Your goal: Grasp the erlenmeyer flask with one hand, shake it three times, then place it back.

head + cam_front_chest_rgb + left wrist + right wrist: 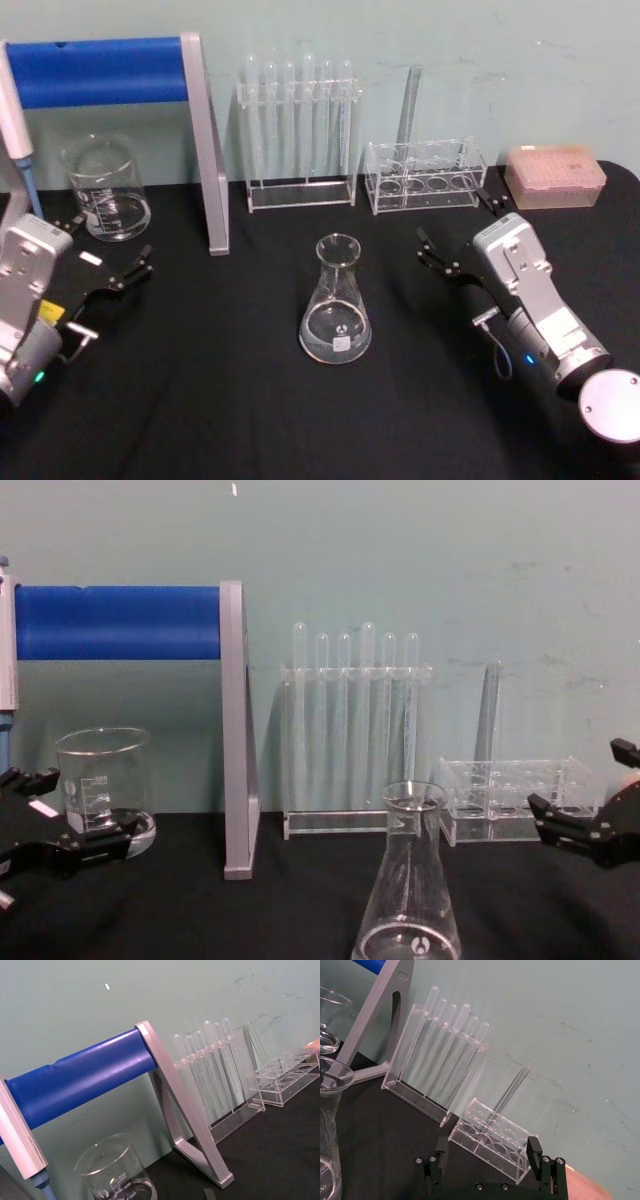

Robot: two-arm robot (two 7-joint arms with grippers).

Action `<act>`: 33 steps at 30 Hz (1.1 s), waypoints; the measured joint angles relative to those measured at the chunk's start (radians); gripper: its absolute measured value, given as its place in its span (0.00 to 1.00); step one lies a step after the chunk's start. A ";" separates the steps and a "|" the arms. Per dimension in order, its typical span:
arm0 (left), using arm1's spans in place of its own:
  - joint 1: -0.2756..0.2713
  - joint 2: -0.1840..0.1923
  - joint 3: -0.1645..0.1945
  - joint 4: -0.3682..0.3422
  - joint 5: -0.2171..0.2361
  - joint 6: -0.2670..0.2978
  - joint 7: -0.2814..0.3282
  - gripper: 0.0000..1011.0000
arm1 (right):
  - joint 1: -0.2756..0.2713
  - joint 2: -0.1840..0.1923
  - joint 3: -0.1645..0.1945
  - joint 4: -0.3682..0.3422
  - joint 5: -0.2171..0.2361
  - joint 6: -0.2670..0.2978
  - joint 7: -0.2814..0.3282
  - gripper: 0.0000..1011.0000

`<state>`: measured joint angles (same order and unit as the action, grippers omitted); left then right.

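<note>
Upright, clear conical erlenmeyer flask [335,300], black cloth [200,400]

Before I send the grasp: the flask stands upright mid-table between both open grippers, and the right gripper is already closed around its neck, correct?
Not quite. The erlenmeyer flask does stand upright mid-table, but the right gripper is open and apart from it, off to its side, as the head view shows. The left gripper is open too, near the beaker.

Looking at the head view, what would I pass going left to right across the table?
Left gripper → beaker → blue-barred stand → erlenmeyer flask → right gripper → pink tip box.
</note>
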<state>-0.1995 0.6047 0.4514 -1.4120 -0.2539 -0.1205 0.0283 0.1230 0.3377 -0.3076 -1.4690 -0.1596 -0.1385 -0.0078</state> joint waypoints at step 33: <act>0.000 0.000 0.000 0.000 0.000 0.000 0.000 0.99 | 0.000 0.000 0.000 0.000 0.000 0.000 0.000 0.99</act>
<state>-0.1995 0.6047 0.4514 -1.4120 -0.2539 -0.1205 0.0283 0.1231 0.3376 -0.3076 -1.4690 -0.1596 -0.1385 -0.0078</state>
